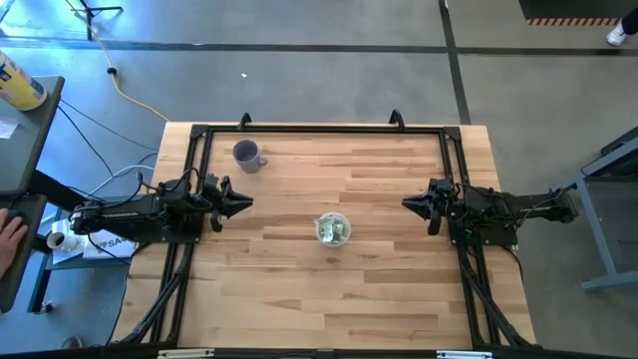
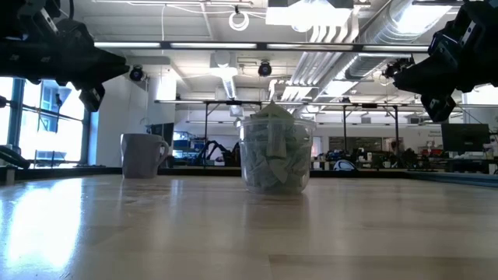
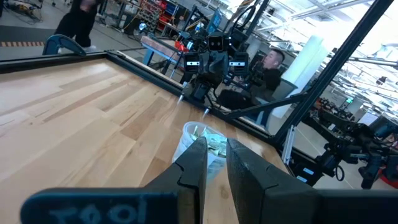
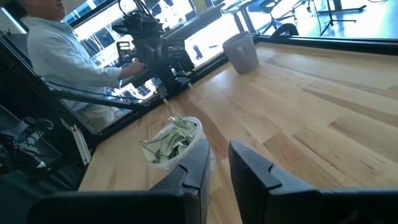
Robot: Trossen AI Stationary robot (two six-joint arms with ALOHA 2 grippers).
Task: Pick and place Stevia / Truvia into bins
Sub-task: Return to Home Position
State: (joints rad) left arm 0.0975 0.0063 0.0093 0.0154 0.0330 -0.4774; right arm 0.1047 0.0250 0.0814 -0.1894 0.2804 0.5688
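1 clear cup stands upright at the middle of the desk, packed with green-and-white sachets up to its rim. Near the far left corner stands 1 purple mug. Left gripper and right gripper hover at either side, fingers slightly parted, gripping nothing.

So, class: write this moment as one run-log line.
sachets: in cup | left gripper: empty, left of cup | right gripper: empty, right of cup
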